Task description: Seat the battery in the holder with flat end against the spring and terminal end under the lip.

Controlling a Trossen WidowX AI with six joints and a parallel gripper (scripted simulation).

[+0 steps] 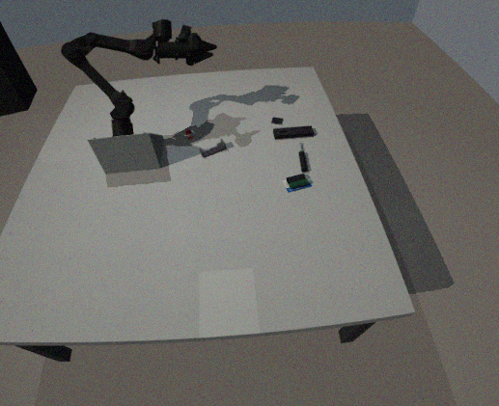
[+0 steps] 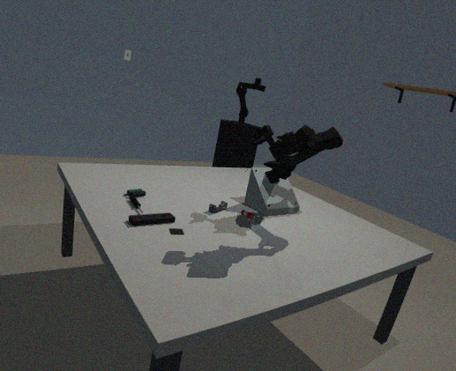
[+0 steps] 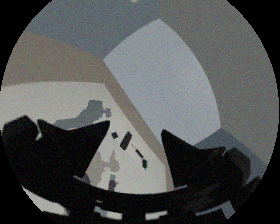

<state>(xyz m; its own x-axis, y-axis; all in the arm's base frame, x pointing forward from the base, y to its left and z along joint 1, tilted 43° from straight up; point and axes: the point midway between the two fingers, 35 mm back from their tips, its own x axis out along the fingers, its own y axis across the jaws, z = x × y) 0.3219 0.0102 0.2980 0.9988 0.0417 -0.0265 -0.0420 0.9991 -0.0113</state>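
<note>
The battery (image 1: pixel 188 132) (image 2: pixel 244 213), small, dark and red, lies on the table in the arm's shadow near the grey pedestal; it is apart from the holder. The small grey holder (image 1: pixel 213 150) (image 2: pixel 218 207) lies on the table, with raised ends and nothing seen in it. A dark shape low in the wrist view (image 3: pixel 112 183) seems to be the holder; the battery cannot be made out there. My gripper (image 1: pixel 213 50) (image 2: pixel 268 171) (image 3: pixel 136 128) is open and empty, high above the table and away from both.
A long black block (image 1: pixel 293 132) (image 2: pixel 152 219) (image 3: pixel 126 140), a small dark block (image 1: pixel 277 121) (image 2: pixel 176 231) (image 3: pixel 114 135), a thin dark tool (image 1: pixel 304 161) (image 2: pixel 134 202) and a green-and-black item (image 1: pixel 298 182) (image 2: pixel 136 192) lie on the far side of the holder from the pedestal (image 1: pixel 127 154).
</note>
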